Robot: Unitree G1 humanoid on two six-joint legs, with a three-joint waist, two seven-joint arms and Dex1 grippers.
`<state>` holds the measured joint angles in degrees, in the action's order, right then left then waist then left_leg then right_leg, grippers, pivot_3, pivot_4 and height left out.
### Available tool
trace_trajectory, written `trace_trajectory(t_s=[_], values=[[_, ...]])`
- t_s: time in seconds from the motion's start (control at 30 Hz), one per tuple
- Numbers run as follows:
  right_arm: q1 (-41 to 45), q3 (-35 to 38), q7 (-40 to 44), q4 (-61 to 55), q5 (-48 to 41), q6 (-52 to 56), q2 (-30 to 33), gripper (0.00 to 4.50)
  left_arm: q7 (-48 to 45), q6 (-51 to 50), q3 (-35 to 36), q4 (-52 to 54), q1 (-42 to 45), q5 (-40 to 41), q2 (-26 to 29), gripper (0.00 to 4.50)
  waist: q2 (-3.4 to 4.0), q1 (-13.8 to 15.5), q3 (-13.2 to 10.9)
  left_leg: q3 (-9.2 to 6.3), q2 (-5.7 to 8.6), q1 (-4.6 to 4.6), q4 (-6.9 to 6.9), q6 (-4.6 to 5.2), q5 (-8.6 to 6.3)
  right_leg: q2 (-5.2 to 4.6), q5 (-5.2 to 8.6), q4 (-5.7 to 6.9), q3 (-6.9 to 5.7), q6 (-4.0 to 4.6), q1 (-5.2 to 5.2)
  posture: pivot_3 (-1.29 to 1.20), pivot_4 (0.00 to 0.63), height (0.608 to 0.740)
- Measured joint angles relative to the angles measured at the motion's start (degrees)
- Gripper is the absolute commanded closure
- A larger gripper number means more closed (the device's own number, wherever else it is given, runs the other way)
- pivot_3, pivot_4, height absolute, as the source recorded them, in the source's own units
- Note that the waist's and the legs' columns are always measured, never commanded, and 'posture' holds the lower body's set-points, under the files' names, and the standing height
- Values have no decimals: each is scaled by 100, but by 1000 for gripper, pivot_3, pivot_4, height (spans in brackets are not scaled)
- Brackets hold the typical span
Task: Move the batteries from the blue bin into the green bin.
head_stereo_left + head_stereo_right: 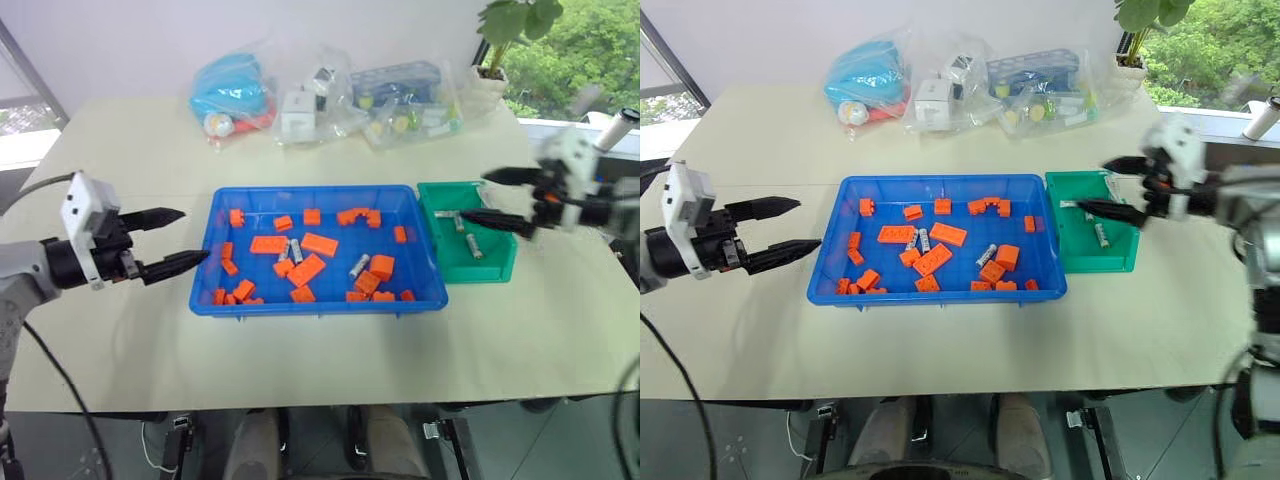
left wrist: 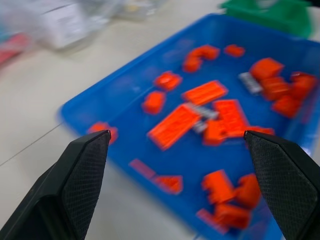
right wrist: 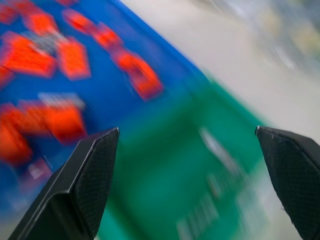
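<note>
The left gripper (image 1: 170, 240), at frame left, hangs spread and empty by the blue bin (image 1: 318, 303). Three batteries (image 1: 359, 265) lie mid-frame among orange bricks (image 1: 306, 270): pinch one across its width, clear of them. Farther right, the right gripper (image 1: 492, 198), spread empty, hovers over the green bin (image 1: 490, 270)

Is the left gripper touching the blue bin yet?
Apart. The right eye view shows bare table between the left gripper and the blue bin.
</note>
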<state>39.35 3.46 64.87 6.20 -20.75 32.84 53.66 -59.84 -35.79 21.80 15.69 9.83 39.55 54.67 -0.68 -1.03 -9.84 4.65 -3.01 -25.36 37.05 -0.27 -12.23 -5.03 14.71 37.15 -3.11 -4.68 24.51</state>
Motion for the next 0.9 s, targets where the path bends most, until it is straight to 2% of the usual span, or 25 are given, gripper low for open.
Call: trace_trajectory(t_s=[0.1, 0.23, 0.4, 0.6, 0.83, 0.9], values=[[531, -636, -244, -280, 130, 319, -674, 16, -47, -32, -128, 167, -30, 51, -5, 0, -1, 6, 0, 5, 1, -3, 0, 0, 0, 1, -1, 2, 0, -1, 2, 0, 150, 736], [1125, -1826, -746, -323, 526, 714, -2082, 16, -99, -22, -315, 330, -75, 54, -44, 0, -1, 34, -1, 4, 3, -10, 3, 0, 0, 0, -2, 5, -2, -1, 4, 0, 150, 736], [1460, -2667, -1204, 334, 1041, 790, -3332, 16, -52, -17, -286, 381, -244, 51, -72, 0, -4, 32, 1, 2, 7, -12, 7, 0, 0, -3, -3, 5, -3, -2, 1, 0, 150, 736], [1690, -2967, -1530, 1603, 1555, 336, -4072, 16, 126, -21, -177, 586, -527, 66, -99, 0, -5, 21, 1, 1, 7, -11, 6, -1, 1, -2, -3, 6, -4, -2, 1, 0, 150, 736], [1904, -2986, -1615, 2758, 1945, -334, -4507, 16, 317, -32, 64, 824, -784, 155, -155, 0, -5, -13, 1, 1, 6, -8, 1, -2, 1, 0, -4, 7, -4, -3, 2, 0, 150, 736], [1940, -2948, -1625, 2926, 1977, -464, -4591, 531, 372, -37, 90, 855, -809, 179, -177, 0, -5, -10, 1, 1, 6, -8, 1, -2, 1, 0, -4, 7, -3, -2, 2, 0, 150, 736]])
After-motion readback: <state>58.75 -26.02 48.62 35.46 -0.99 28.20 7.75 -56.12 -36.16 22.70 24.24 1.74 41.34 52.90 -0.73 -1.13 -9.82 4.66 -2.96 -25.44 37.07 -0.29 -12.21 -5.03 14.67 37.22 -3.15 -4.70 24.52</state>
